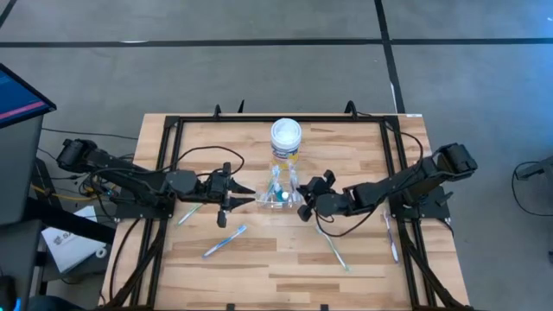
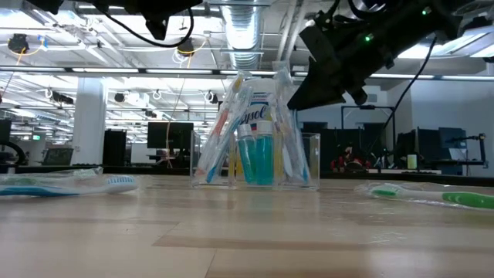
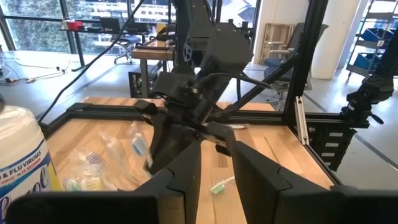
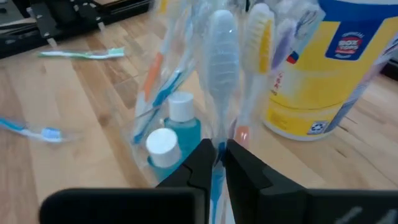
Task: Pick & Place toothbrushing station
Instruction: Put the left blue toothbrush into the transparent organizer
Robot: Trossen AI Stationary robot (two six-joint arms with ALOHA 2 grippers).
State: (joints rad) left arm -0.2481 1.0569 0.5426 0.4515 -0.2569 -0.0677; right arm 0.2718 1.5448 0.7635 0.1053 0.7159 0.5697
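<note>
Jar (image 4: 323, 68) label reads "Lysol" (low view); right claw (image 4: 219, 155) pinches a toothbrush (image 4: 221, 56).

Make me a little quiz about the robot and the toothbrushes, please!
1. True or false: the right gripper is shut on a toothbrush that stands in the clear cup.
2. Which thing stands on the table near the cup? A: a yellow jar with a white lid. B: a red bowl. C: a banana.
3. Fill in: the left gripper, on the cup's other side, holds nothing and is ___ (open or shut).

Key: 1 true. 2 A. 3 open.
</note>
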